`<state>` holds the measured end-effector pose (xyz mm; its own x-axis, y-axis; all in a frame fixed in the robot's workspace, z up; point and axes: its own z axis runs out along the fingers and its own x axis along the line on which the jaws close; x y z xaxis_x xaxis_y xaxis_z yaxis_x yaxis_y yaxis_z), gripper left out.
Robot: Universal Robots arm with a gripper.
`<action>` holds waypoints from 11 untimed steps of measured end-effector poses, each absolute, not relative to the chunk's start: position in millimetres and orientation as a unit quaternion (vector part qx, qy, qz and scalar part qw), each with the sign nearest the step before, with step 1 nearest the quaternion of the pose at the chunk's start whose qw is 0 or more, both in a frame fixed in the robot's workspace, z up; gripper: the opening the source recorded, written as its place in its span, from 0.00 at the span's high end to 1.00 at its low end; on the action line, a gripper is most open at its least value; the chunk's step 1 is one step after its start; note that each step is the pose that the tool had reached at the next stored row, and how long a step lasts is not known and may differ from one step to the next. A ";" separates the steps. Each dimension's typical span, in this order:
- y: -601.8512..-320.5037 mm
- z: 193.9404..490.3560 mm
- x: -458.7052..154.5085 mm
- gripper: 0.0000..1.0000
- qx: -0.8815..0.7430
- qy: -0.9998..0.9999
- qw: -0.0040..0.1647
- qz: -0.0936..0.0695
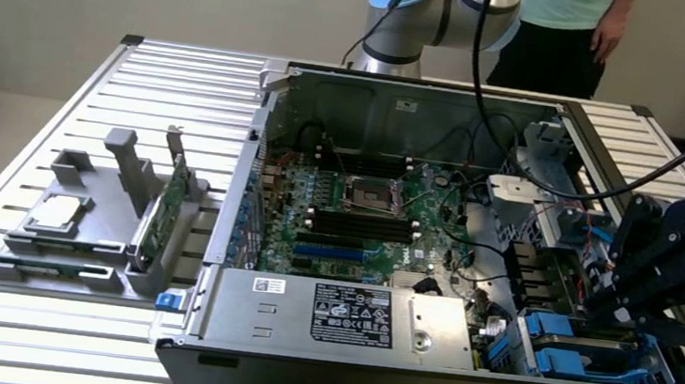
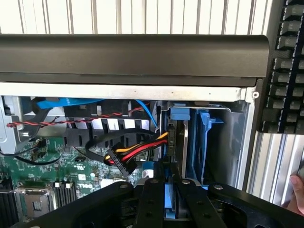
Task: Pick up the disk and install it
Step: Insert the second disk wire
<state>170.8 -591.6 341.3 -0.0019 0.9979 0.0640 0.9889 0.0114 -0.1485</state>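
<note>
Tool [image 2: 172, 202] grips disk [image 2: 176, 142] inside drive bay [image 2: 237, 128]

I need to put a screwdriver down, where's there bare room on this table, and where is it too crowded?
Free: the slatted table between the grey fixture and the open computer case, and the near strip in front of the fixture. Crowded: inside the case, with motherboard, cables and power supply, especially the drive bay corner where the gripper sits over the disk.
</note>
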 end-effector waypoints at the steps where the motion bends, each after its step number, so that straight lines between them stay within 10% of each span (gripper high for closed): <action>1: -591.8 341.3 170.6 0.84 -0.702 -0.707 0.076 0.029; 11: -593.5 341.2 164.9 0.84 -0.702 -0.709 0.065 0.016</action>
